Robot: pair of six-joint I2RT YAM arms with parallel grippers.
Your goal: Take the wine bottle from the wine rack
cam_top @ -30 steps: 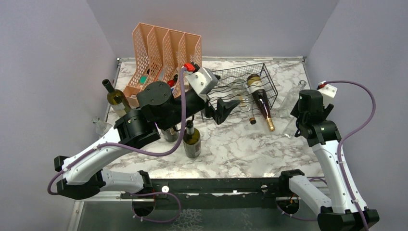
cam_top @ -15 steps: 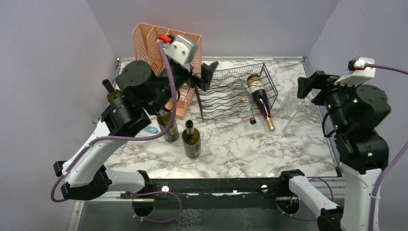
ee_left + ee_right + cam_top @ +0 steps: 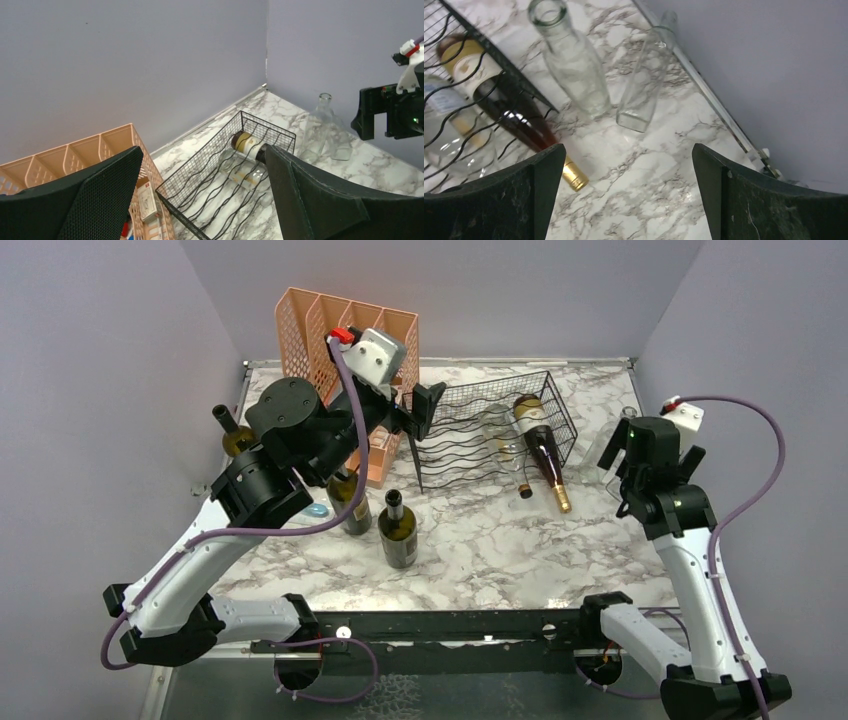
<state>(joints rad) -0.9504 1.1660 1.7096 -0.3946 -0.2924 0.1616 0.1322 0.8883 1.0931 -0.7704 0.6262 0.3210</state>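
Observation:
The black wire wine rack (image 3: 456, 454) sits at the back middle of the marble table. A dark wine bottle (image 3: 545, 452) with a cream label and gold cap lies in its right cradle, neck sticking out over the front edge. The left wrist view shows the wine rack (image 3: 200, 187) from above, with the wine bottle (image 3: 246, 144) at its far end. My left gripper (image 3: 421, 406) hangs open above the rack's left end, holding nothing. My right gripper (image 3: 629, 147) is open over bare marble right of the rack, the wine bottle (image 3: 519, 120) just left of its left finger.
A clear bottle (image 3: 499, 436) also lies in the rack. Clear empty bottles (image 3: 571, 65) (image 3: 641, 85) are right of the rack near the wall. The peach file organiser (image 3: 345, 340) stands behind the left gripper. Three green bottles (image 3: 400, 532) (image 3: 346, 502) (image 3: 236, 436) stand front left.
My left gripper has risen from the rack's front left corner to above its left end. My right arm swung up high and has come back down beside the clear bottles.

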